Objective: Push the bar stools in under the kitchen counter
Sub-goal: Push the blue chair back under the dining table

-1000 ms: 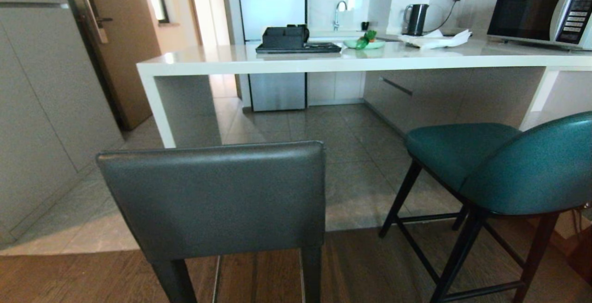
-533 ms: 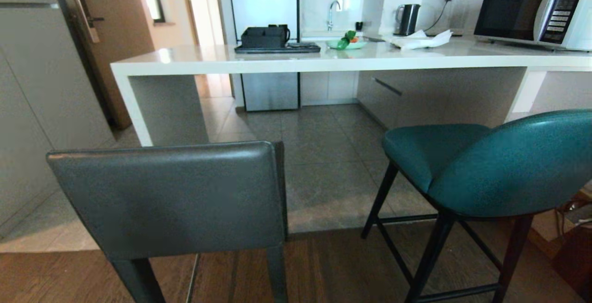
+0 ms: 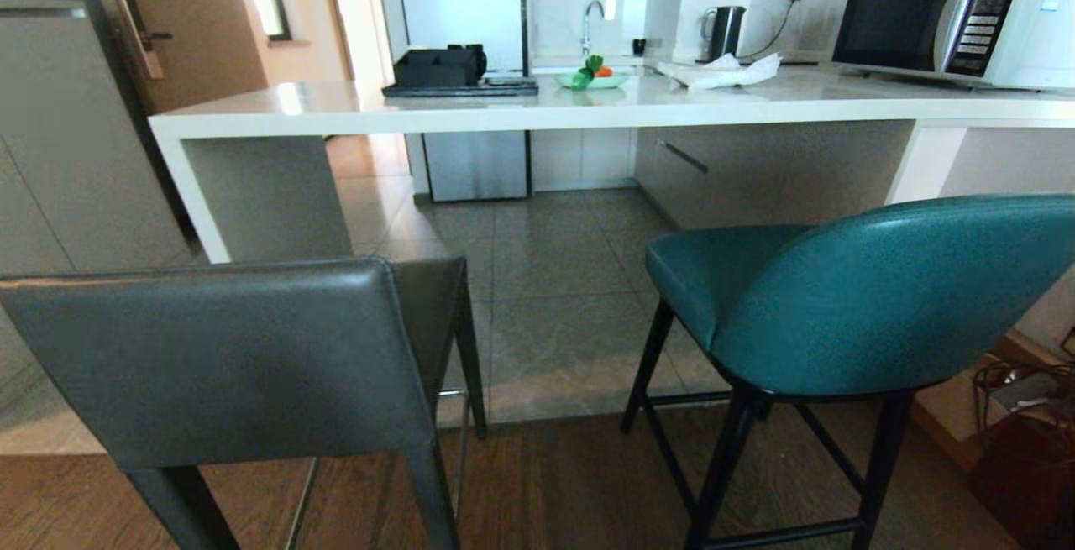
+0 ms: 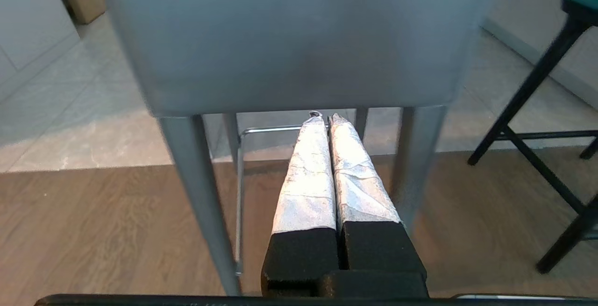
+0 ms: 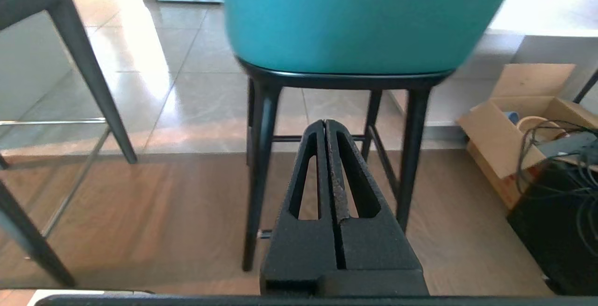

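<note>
The grey stool [image 3: 227,357] and teal stool [image 3: 848,298] are standing side by side short of the kitchen counter [image 3: 537,109], backrests facing the robot, seats pointing toward the counter (the grey stool's seat is mostly hiding behind its back). The left gripper [image 4: 323,120] and right gripper [image 5: 325,124] are hanging low behind them, fingers pressed together, holding nothing.
</note>
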